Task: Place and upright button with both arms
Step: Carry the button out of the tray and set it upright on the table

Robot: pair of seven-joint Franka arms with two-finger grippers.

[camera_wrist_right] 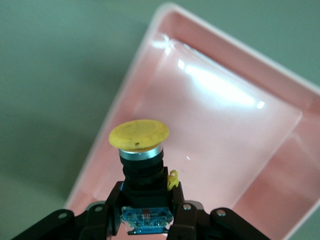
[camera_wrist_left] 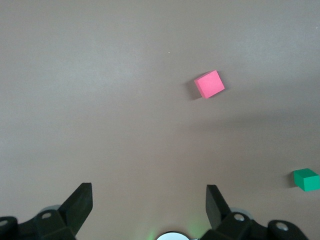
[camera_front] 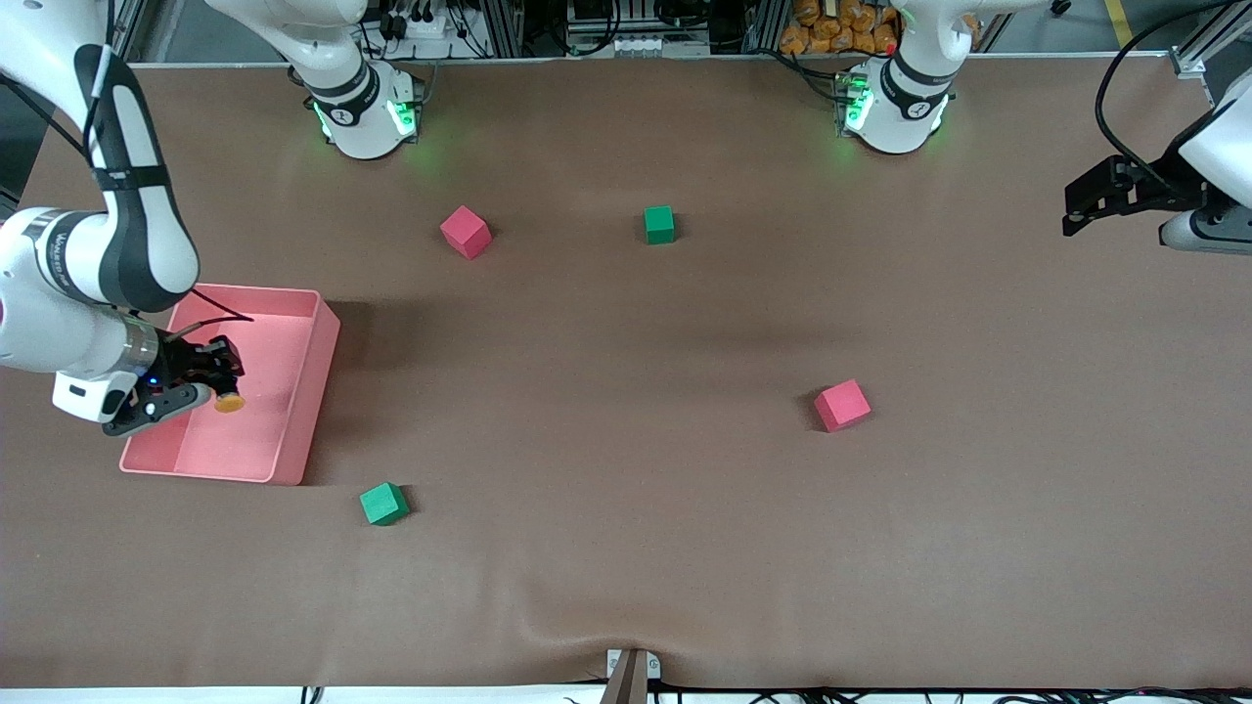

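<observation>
The right gripper (camera_front: pixel 217 376) is clamped on the black body of the button (camera_front: pixel 228 399), holding it in the air over the pink tray (camera_front: pixel 305 391); the orange cap points away from the fingers. The pink tray sits at the right arm's end of the table (camera_front: pixel 626 548). The left gripper (camera_front: pixel 1076 210) waits with its fingers spread wide and holding nothing, over the table at the left arm's end, well apart from the pink tray.
</observation>
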